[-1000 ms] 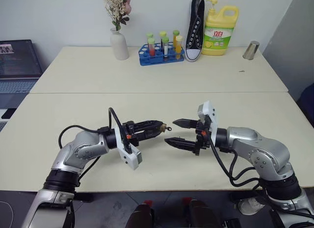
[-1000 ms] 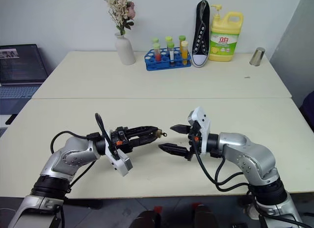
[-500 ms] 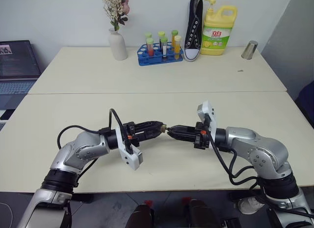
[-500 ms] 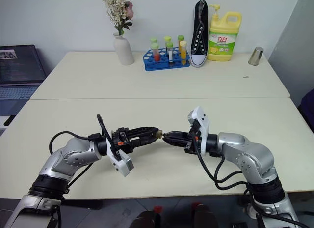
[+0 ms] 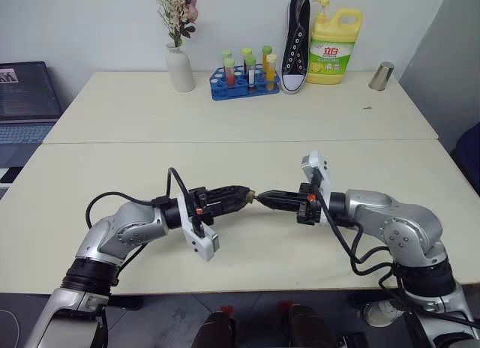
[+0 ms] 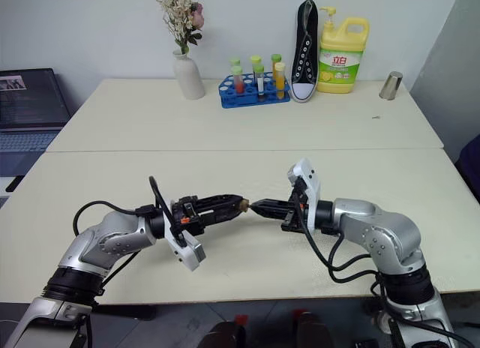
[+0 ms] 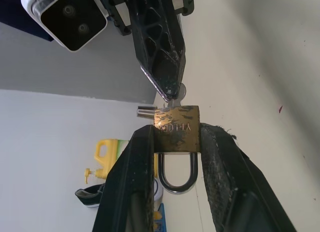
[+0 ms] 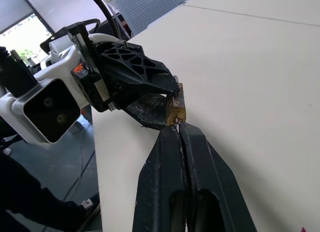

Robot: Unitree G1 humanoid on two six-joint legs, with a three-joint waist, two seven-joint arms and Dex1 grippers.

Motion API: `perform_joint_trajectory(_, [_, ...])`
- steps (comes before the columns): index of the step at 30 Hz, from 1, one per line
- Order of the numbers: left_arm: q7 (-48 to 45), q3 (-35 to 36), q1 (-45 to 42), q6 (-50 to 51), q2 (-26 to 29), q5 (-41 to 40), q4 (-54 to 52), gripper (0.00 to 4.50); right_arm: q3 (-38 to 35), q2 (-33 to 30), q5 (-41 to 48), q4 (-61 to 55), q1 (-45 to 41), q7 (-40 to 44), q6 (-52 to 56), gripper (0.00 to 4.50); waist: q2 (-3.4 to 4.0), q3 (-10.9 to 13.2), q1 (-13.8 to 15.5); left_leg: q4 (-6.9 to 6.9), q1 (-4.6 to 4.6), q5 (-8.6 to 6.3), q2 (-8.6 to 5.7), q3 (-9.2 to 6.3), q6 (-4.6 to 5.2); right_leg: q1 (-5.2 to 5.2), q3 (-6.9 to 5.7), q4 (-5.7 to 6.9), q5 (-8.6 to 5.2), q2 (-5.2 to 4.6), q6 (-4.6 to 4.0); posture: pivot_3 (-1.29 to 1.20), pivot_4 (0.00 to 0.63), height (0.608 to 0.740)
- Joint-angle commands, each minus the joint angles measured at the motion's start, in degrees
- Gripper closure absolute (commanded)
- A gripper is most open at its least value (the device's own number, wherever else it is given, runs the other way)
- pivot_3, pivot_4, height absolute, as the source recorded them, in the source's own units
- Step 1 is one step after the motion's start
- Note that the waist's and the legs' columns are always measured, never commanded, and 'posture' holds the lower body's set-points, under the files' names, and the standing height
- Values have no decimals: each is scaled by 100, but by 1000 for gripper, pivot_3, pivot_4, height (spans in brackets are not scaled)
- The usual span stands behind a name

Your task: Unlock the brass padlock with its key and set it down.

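Note:
The brass padlock (image 7: 176, 127) is pinched by its sides between the two fingers of my left gripper (image 5: 244, 194), held level above the near table, its silver shackle (image 7: 176, 176) pointing back toward the wrist. My right gripper (image 5: 260, 198) faces it from the right, fingers pressed together, tips at the padlock's keyhole end. The key (image 7: 180, 91) shows as a small silvery head between those tips, against the lock body. In the right wrist view my right gripper (image 8: 177, 128) touches the padlock (image 8: 175, 108).
Along the far table's back stand a white vase of flowers (image 5: 180, 67), a blue test-tube rack (image 5: 243, 84), a black shoe (image 5: 298, 40), a yellow detergent bottle (image 5: 334, 48) and a metal cup (image 5: 382, 76). A laptop (image 5: 26, 93) sits at the left.
My right gripper, open and a little apart from the padlock a second ago, has shut on the key at the padlock's end. The left arm has held still.

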Motion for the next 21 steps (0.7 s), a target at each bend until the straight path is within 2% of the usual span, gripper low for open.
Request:
perform_joint_trajectory(1, [166, 17, 2, 64, 43, 70, -141, 3571, -172, 43, 495, -40, -216, 3, 440, 4500, 0, 0, 2, 0, 0, 0, 0, 0, 0, 0, 0, 0, 0, 0, 0, 0, 150, 740])
perform_joint_trajectory(6, [278, -1, -2, 27, 58, 162, -146, 3571, -444, 195, 905, 197, -405, -301, 1155, 4500, 0, 0, 1, -1, 0, 0, 0, 0, 0, 0, 1, 0, 0, -1, 0, 0, 150, 740])
perform_joint_trajectory(8, [369, 16, 15, -23, 57, 252, -147, 3571, -898, 421, 1397, 723, -670, -634, 1959, 4500, 1, 0, -9, -2, 0, 0, 0, 1, 0, 0, 1, 0, 0, 0, -1, 0, 150, 740])
perform_joint_trajectory(12, [569, 33, 40, -86, 83, 408, -137, 3571, -1464, 737, 1783, 1296, -1020, -1083, 2972, 4500, 1, 0, 1, -4, 0, 0, 1, 1, 0, -3, 3, 5, 1, 0, -1, 0, 150, 740])
perform_joint_trajectory(21, [972, 30, 67, -150, 157, 698, -139, 3571, -1722, 845, 2798, 2203, -1299, -2155, 3184, 4500, 4, 1, -3, -6, -2, 0, 0, 4, 1, -6, 6, 4, 1, -3, -1, 0, 150, 740])
